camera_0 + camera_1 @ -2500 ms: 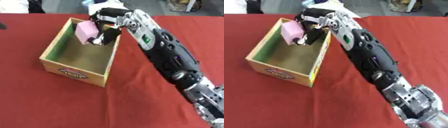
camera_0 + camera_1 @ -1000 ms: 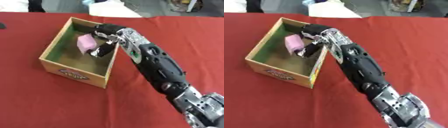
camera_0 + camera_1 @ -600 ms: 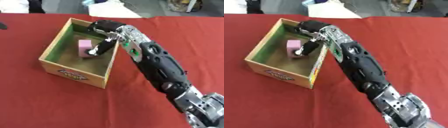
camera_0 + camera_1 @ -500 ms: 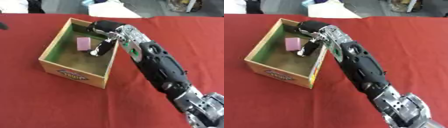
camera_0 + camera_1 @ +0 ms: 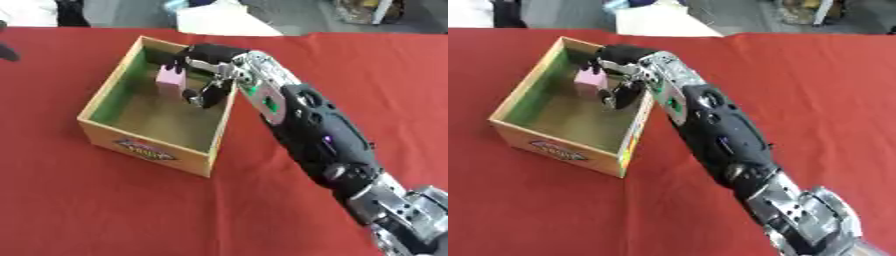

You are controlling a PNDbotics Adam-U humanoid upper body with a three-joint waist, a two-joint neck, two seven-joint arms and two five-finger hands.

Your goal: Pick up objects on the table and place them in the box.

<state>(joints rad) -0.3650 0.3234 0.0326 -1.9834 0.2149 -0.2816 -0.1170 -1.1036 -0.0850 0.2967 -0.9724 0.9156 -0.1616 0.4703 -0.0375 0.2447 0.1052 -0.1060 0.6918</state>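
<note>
The right hand reaches over the right wall into the box on the red bench, its fingers slackly curled and holding nothing, while the pink block stands inside near the far wall, right under the fingertips, which seem to touch its top. With the block down, the step in hand looks like the withdrawal: it is best done by lifting the hand straight up until it clears the rim before swinging right, so nothing catches the block or drags the box. The left hand just shows at the left edge.
</note>
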